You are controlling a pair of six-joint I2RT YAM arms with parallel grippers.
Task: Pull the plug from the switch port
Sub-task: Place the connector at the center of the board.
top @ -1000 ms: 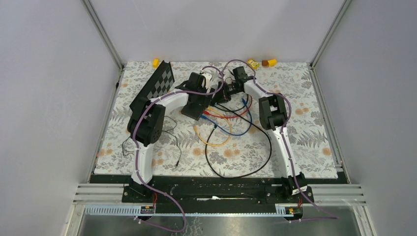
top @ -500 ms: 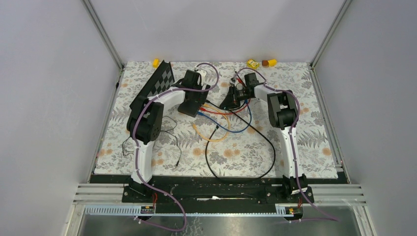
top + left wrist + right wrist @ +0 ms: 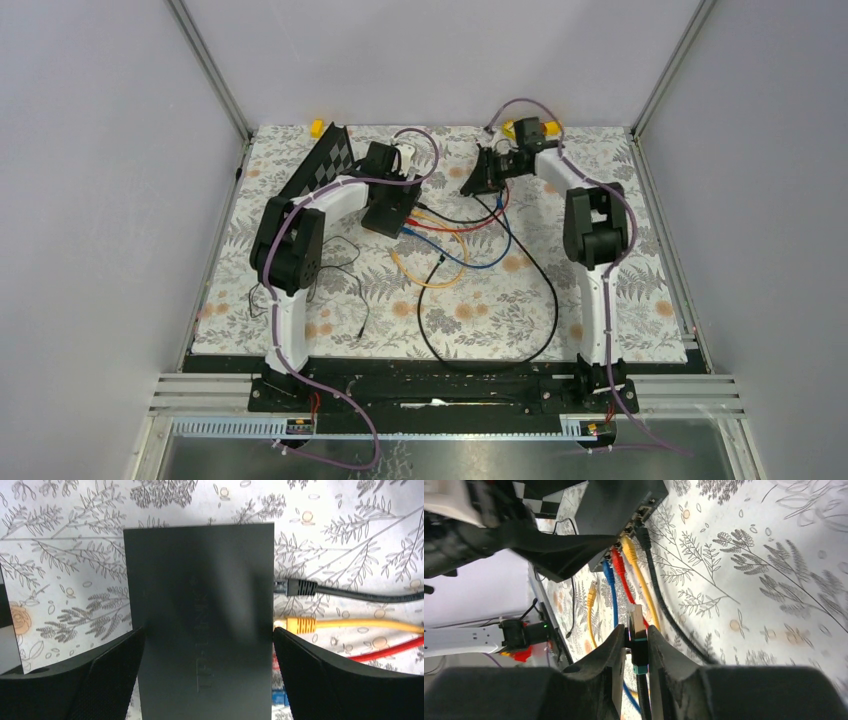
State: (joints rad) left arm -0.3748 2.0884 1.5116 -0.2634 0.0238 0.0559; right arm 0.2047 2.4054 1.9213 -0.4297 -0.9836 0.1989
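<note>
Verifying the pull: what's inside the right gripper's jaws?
A clear-tipped plug, pinched in the right gripper and apart from the switch. Its cable shows briefly between the fingers; beyond the gripper it runs in a long loop over the table.

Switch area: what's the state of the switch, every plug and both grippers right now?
switch: lying flat, between the left fingers.
left gripper: open, straddling the switch.
right gripper: shut on the clear-tipped plug.
clear-tipped plug: out of the switch, held away from it.
black plug: seated.
yellow plug: seated.
red plug: seated.
blue plug: seated.
loose yellow plug: unplugged, lying free.
</note>
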